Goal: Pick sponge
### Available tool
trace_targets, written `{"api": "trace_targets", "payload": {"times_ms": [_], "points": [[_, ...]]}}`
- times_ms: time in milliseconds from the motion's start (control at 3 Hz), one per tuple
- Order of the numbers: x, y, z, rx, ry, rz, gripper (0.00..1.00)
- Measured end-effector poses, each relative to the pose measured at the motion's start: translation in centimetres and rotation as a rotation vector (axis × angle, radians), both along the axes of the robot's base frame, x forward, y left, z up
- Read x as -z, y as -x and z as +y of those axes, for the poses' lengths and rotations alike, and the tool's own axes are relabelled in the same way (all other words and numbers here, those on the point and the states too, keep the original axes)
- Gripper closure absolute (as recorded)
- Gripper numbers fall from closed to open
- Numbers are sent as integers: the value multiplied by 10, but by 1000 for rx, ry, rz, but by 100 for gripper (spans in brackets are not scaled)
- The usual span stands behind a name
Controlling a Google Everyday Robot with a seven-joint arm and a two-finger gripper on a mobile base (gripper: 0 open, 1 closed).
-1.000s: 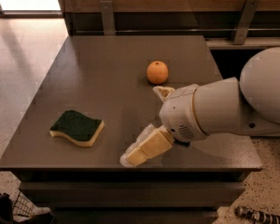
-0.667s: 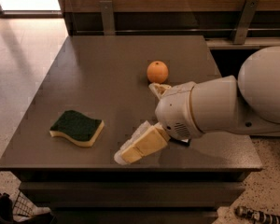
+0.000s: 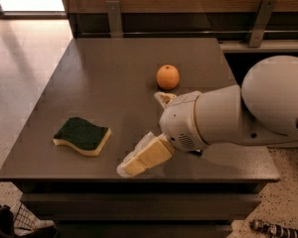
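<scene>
1. Camera view: dark grey-brown desk [image 3: 114, 63] seen from above and in front. Pale speckled floor [image 3: 20, 83] on its left side, wood-panelled wall behind w/ two metal brackets [image 3: 114, 18].
2. Sponge [image 3: 82, 135]: lies flat on desk's front-left area, near the front edge. Dark green scouring side up, pale yellow foam showing along its wavy near edge. Nothing touching it.
3. Orange [image 3: 167, 77]: sits approx mid-desk, towards the back, well apart from sponge.
4. Arm [image 3: 228, 118]: big white housing coming in from the right, reaching across the front-right part of desk, just in front of the orange.
5. Gripper [image 3: 144, 157]: tan pads w/ whitish backing, pointing down-left, low over desk near the front edge. It's to the right of sponge, w/ a clear gap of bare desk between them, no contact. Gripper is spread wide open. Nothing seen in its grasp.
6. Sponge is not yet picked.
</scene>
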State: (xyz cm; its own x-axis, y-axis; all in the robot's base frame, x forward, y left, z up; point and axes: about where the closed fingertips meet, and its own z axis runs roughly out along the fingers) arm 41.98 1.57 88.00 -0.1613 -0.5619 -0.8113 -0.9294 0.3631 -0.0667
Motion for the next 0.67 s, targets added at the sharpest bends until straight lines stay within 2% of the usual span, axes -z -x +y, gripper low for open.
{"api": "trace_targets", "payload": {"times_ms": [667], "points": [[28, -11, 43, -49, -62, -35, 0]]}}
